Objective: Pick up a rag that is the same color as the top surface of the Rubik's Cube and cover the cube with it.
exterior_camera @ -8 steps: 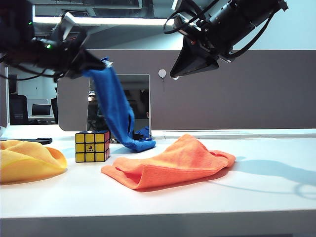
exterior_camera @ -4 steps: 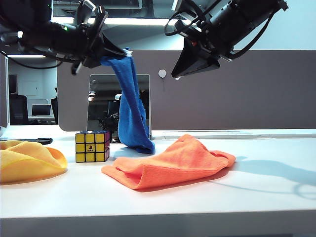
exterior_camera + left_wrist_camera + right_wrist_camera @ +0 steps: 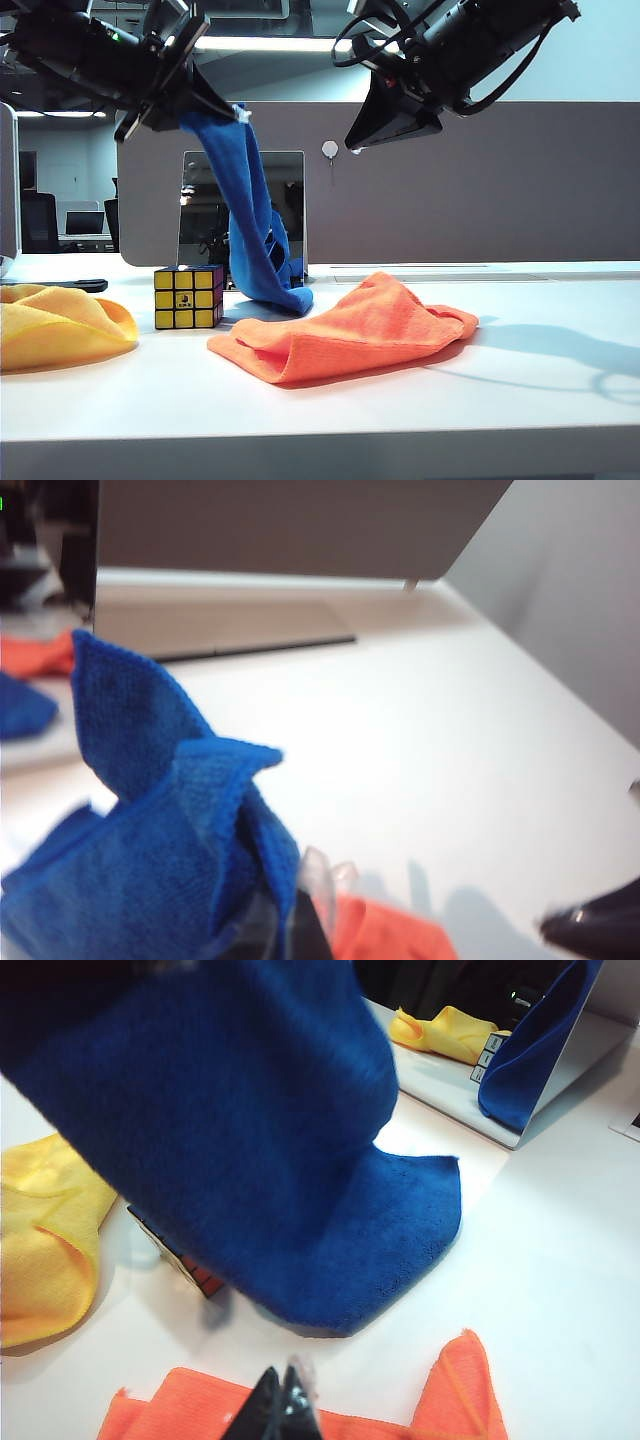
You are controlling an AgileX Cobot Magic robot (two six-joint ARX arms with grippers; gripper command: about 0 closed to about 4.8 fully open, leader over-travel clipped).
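Nearest, on the white table (image 3: 520,400): an orange cloth (image 3: 345,335), rumpled and folded over itself, lying to the right of centre and not wanted for this task. At the left edge, a yellow cloth (image 3: 60,325), likewise heaped and untouched. Between and slightly behind them, the Rubik's Cube (image 3: 188,296), upright on the table, yellow face forward with a small dark centre logo too small to read; red side face just visible; its top cannot be seen from the exterior view. Just beside the cube on its right, the rag (image 3: 250,230), deep blue, hangs in a long drape with its lower end resting on the table; it is raised high, presumably so its free length can be carried over the cube and dropped across it. Above, the left gripper (image 3: 205,108) has its jaws clamped on the rag's upper corner. Upper right, the right gripper (image 3: 352,152) hangs well clear of everything, jaws together and holding nothing, apparently parked out of the way. Farthest: a grey partition (image 3: 480,180) and a mirror-like panel (image 3: 290,200). No legible writing anywhere.
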